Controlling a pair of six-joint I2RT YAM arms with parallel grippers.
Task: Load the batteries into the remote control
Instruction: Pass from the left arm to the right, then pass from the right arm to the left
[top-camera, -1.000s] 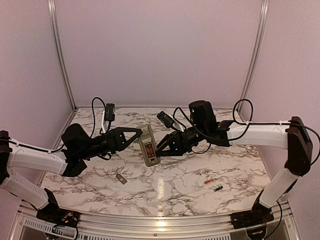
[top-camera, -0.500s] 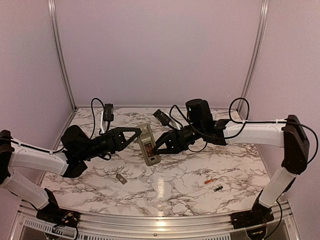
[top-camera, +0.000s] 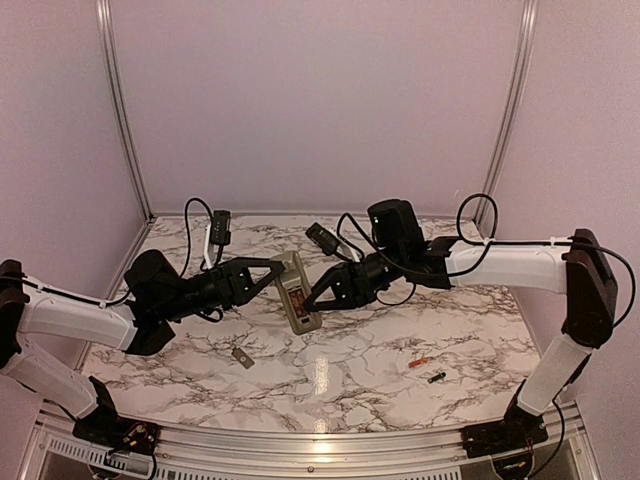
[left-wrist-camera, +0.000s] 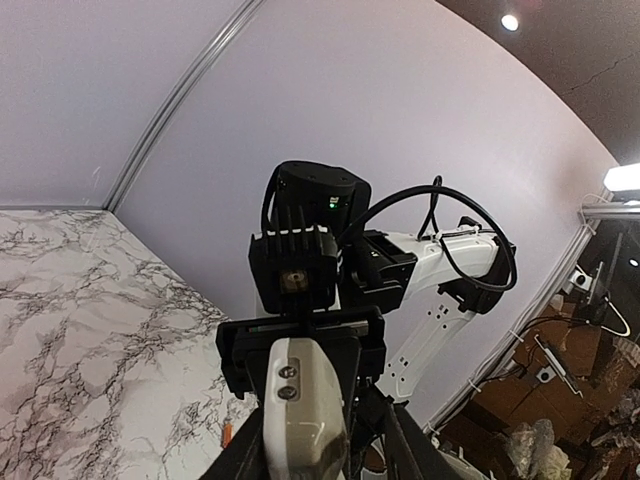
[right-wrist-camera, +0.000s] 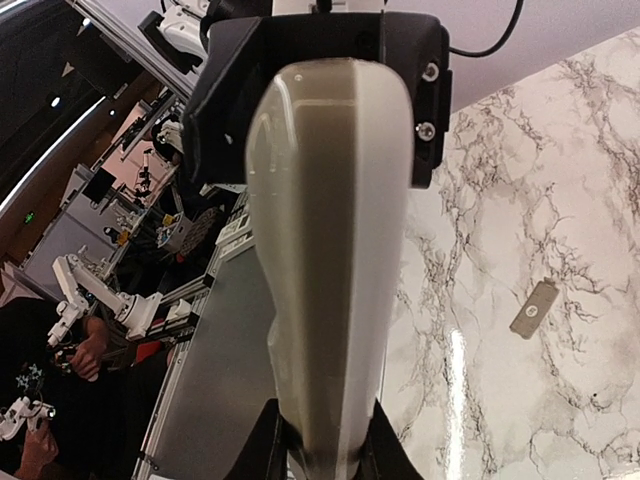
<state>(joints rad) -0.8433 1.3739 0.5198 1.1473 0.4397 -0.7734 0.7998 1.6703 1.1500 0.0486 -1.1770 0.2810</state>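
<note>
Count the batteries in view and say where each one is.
2. The orange-red battery lies on the table toward its near right corner; the dark battery sits just beside it, nearer the edge. Any inside the remote control may be hidden.

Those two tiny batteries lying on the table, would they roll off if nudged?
Probably: the orange battery and dark battery are thin cylinders lying sideways on the glossy table. They look light, and likely slippery to pinch.

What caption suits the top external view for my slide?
Left hand and right hand meet at the remote control above the marble table; batteries and grey cover lie on it.
</note>
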